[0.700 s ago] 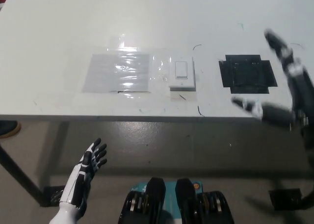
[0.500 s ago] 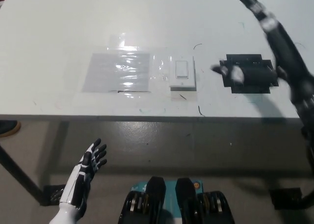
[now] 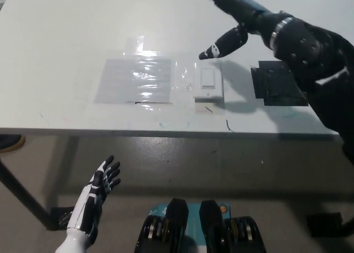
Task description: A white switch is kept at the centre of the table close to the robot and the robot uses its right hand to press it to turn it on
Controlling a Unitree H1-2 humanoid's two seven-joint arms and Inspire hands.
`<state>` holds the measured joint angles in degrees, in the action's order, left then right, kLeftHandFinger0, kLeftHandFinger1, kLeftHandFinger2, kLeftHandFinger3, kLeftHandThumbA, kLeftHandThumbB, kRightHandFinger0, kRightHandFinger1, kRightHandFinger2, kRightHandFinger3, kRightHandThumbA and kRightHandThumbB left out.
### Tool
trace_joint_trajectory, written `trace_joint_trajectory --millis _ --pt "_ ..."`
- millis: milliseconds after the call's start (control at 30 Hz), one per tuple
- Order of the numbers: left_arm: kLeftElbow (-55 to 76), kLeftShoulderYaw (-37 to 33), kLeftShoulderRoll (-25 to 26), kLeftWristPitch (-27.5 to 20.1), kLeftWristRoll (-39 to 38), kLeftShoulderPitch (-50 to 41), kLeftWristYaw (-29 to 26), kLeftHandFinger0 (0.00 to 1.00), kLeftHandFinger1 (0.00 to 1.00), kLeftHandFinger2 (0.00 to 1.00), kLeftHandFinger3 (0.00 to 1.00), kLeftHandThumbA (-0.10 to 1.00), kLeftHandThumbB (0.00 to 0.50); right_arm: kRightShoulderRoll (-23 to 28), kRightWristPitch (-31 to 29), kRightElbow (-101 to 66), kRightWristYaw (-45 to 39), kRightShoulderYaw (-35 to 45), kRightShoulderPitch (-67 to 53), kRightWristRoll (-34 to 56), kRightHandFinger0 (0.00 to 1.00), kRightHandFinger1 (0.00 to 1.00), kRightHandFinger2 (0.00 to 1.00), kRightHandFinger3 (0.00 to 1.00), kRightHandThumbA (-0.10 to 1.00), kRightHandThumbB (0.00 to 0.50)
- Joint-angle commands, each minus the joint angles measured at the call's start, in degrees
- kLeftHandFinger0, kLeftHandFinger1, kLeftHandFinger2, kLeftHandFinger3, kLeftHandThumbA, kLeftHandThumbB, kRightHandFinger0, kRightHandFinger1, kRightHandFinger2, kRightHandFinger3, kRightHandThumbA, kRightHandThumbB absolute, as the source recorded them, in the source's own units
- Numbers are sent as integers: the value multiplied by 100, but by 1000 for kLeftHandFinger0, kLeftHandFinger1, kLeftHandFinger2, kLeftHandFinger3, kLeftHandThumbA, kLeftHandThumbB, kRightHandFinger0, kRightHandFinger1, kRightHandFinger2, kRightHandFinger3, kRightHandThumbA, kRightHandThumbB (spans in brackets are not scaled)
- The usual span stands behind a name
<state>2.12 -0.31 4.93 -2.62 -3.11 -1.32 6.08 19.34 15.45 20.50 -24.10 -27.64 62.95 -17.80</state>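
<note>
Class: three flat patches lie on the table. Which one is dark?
The black patch at the right, beside the white switch, partly under the right hand.

One white rectangular wall switch [image 3: 208,82] is sitting on one white table [image 3: 66,37]. One clear glossy plastic sheet [image 3: 135,79] and one black square patch of tape [image 3: 278,85] are lying on it too. Two robot hands are showing: one white left hand [image 3: 94,200] and one black right hand [image 3: 243,17].

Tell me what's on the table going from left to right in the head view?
clear plastic sheet → white switch → black patch, with the right hand reaching in above the switch.
</note>
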Motion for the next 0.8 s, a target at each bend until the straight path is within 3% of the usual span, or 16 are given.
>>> trace_joint_trajectory --millis 0,367,767 --pt "182 -5 33 -263 -74 76 75 1000 1000 1000 1000 1000 48 69 66 401 -458 -217 463 -376 1000 1000 1000 1000 905 234" --pt "226 -23 31 -221 -26 65 58 1000 1000 1000 1000 1000 23 -54 -39 867 -551 -936 365 -1114 1000 1000 1000 1000 993 266" --pt "220 -21 26 -227 -24 80 53 1000 1000 1000 1000 1000 32 -407 -109 1193 -750 -1344 207 -1470 1000 1000 1000 1000 991 236"
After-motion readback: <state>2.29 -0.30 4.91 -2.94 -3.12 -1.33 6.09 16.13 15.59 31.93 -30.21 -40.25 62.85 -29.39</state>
